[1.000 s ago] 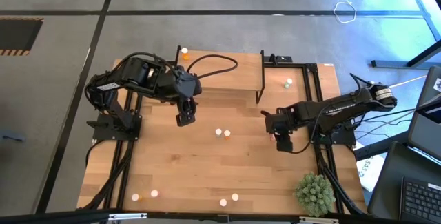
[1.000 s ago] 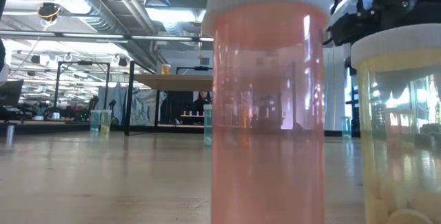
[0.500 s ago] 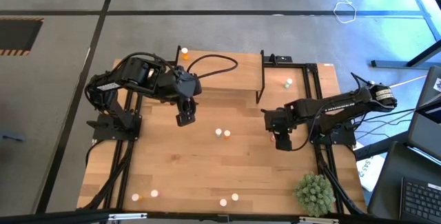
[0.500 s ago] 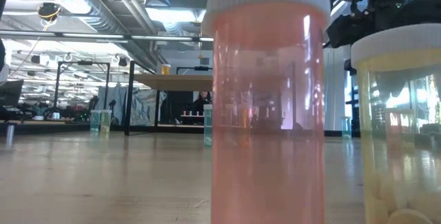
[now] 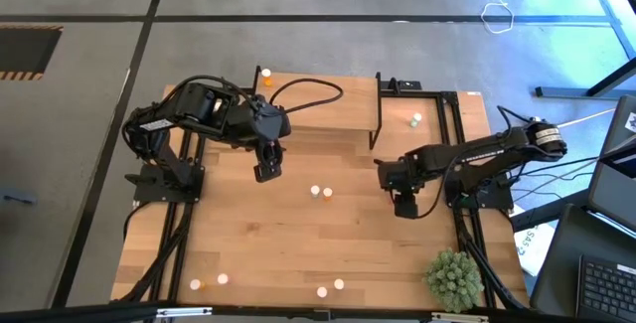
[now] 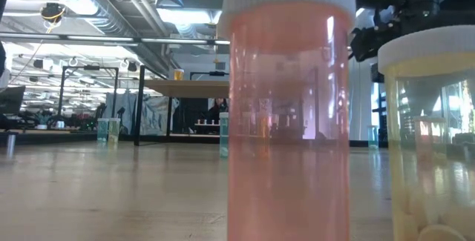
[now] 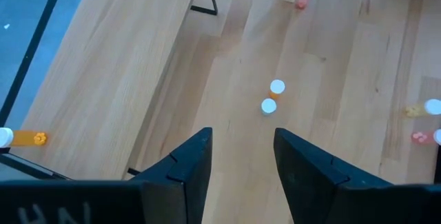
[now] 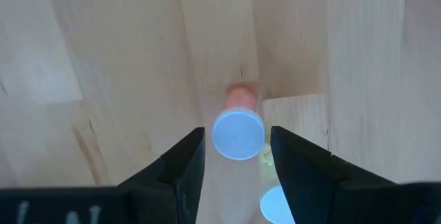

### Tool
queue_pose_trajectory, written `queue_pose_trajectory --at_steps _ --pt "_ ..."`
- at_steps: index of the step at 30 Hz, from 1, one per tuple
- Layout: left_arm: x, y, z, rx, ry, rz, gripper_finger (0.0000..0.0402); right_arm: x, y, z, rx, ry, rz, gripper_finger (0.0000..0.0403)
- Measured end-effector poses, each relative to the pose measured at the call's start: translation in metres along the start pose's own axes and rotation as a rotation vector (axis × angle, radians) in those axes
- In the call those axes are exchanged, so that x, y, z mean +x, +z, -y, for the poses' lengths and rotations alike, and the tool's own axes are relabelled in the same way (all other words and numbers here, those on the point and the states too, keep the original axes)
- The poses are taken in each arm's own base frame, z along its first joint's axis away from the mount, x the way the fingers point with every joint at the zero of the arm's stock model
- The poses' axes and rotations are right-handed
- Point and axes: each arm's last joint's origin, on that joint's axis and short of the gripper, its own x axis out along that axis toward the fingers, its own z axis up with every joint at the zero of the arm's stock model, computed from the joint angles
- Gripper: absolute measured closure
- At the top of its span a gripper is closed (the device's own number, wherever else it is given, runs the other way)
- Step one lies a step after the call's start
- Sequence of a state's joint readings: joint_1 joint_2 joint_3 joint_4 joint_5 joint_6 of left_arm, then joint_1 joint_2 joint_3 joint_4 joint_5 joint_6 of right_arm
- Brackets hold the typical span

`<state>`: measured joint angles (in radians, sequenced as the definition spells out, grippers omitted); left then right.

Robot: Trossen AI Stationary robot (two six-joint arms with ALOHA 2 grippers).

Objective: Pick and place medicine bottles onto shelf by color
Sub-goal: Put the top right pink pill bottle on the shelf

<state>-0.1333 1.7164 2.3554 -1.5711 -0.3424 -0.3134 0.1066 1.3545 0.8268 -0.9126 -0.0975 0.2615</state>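
Observation:
In the right wrist view a red-pink medicine bottle [image 8: 238, 133] with a white cap stands upright on the table. My right gripper [image 8: 234, 160] points down over it, open, one finger on each side of the cap with a gap on both sides. A second white cap [image 8: 275, 203] shows beside it. In the high view that gripper [image 5: 404, 204] hides the bottle. My left gripper [image 5: 266, 171] hangs open and high near the shelf [image 5: 298, 104], on which an orange bottle [image 5: 265, 76] stands. Two bottles [image 5: 320, 193] stand mid-table.
Several more bottles stand near the table's front edge [image 5: 222, 279] [image 5: 331, 287]. A green bottle [image 5: 414, 119] is at the far right. A spiky green plant ball [image 5: 455, 278] sits at the front right corner. Black shelf legs [image 5: 378, 114] rise at the middle of the far side.
My right gripper has come down slightly, staying open. Nothing else has moved.

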Motion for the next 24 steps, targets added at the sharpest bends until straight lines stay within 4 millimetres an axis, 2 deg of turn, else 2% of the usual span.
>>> queue_pose_trajectory --at_steps 14,24 --pt "0.0 0.0 0.0 -0.001 0.0 0.0 0.0251 0.011 0.005 0.0 -0.005 -0.01 -0.035 0.0236" --pt "0.0 0.0 0.0 -0.001 0.0 0.0 0.0251 0.011 0.007 -0.001 -0.01 0.001 -0.01 0.0293"
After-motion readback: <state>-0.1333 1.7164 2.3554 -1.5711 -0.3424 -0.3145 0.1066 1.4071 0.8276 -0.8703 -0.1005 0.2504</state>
